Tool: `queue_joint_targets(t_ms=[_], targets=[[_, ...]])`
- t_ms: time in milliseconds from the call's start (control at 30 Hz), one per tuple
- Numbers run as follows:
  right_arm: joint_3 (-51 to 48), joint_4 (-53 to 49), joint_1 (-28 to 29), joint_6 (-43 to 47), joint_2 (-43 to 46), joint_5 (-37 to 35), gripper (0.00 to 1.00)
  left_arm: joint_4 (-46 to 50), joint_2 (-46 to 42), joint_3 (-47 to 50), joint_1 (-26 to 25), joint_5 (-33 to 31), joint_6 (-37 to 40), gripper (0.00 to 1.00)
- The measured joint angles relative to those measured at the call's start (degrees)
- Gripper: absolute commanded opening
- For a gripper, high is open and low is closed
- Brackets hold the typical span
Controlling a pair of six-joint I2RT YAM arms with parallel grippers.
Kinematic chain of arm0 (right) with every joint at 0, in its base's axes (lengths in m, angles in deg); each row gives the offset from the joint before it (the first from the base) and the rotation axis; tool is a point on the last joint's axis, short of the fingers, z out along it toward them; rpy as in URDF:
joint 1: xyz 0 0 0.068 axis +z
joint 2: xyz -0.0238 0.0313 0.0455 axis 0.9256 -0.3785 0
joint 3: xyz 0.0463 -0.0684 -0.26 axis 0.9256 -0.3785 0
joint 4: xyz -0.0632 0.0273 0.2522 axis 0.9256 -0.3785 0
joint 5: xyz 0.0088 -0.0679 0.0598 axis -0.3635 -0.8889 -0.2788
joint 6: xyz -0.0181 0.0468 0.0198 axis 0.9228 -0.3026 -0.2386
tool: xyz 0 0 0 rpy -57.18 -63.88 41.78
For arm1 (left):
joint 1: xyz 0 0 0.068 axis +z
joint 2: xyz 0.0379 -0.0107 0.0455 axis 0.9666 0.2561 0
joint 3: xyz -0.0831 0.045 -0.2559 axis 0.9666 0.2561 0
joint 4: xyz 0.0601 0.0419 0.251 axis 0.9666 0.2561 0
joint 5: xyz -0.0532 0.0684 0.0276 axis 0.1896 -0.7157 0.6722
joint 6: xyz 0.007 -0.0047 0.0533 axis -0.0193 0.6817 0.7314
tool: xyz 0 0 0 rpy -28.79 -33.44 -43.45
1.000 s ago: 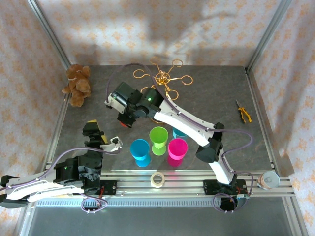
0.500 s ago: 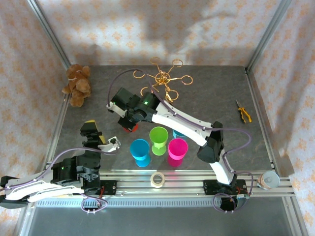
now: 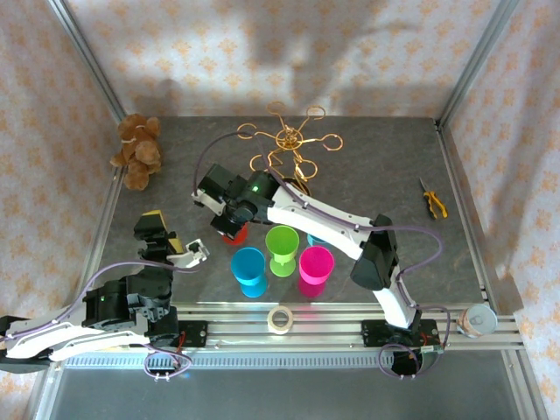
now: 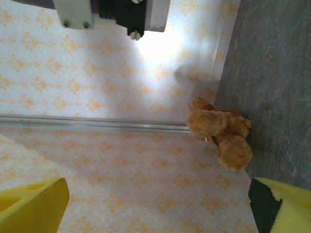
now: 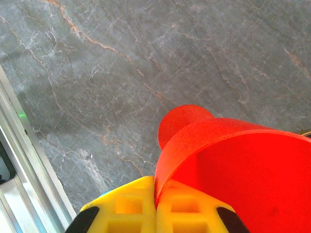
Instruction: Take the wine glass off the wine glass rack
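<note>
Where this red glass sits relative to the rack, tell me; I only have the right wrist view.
Observer: From the top view, the red wine glass is off the wine glass rack, well apart from it toward the table's near edge.
Operator: Give me what's beside it.
Observer: A green glass stands just right of it; a blue glass and a pink glass flank the green one.
Operator: Report the other arm.
Observer: On the left arm the jaws stand wide open and empty, facing the teddy bear by the wall.
</note>
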Motion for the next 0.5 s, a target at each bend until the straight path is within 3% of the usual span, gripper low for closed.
queue_joint_targets(t_ms=[500], targets=[[-4.2,2.8,0.0,-2.2,0.0,1.1,0.00,0.1,0.0,-2.4,0.7,0.0,0.2,0.97]])
